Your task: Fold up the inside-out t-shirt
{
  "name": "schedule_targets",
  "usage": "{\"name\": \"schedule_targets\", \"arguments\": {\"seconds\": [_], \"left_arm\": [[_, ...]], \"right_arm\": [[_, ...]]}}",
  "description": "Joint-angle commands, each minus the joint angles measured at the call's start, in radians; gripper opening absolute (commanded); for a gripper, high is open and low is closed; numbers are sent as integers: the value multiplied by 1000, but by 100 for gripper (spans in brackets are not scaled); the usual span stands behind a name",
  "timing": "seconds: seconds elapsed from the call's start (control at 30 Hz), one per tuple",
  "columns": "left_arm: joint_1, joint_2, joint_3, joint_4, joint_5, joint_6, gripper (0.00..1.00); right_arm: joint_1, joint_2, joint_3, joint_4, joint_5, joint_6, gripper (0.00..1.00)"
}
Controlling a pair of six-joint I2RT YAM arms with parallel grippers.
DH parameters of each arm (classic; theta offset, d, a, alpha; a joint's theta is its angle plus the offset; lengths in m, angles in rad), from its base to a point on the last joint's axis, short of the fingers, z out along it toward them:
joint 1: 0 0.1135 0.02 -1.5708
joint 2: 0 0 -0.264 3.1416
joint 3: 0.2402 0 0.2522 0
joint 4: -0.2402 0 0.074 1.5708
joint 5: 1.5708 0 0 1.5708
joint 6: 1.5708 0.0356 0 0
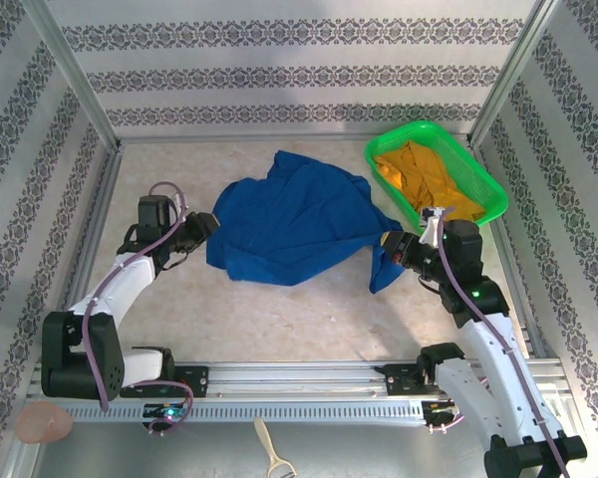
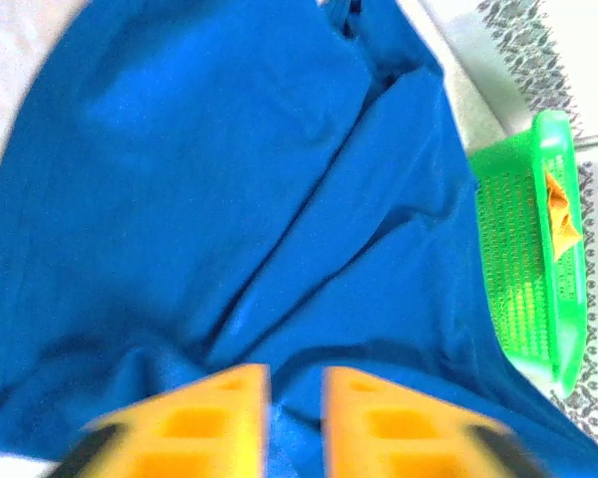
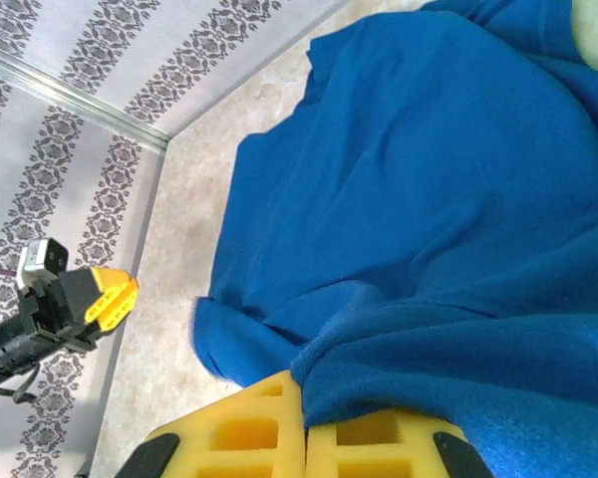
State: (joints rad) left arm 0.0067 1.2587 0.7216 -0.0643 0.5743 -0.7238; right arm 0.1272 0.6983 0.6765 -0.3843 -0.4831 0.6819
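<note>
inside-out t-shirt (image 1: 289, 224) lies rumpled mid-bench toward the far edge, right gripper (image 1: 389, 244) pinching its right hem near the green basket (image 1: 375, 159), left gripper (image 1: 205, 226) part-spread at the left hem (looks clear of cloth), so regrip there and pull both sides taut before folding

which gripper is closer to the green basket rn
Right. The right gripper, shut on the t-shirt, sits close by the green basket; the left gripper is at the shirt's opposite edge, the garment between it and the basket.
</note>
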Motion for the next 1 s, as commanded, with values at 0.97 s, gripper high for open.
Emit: {"name": "schedule_targets", "arguments": {"seconds": [0.97], "left_arm": [[-501,211,89,-346,-812,139,59]], "right_arm": [[10,66,106,67,13,12,0]]}}
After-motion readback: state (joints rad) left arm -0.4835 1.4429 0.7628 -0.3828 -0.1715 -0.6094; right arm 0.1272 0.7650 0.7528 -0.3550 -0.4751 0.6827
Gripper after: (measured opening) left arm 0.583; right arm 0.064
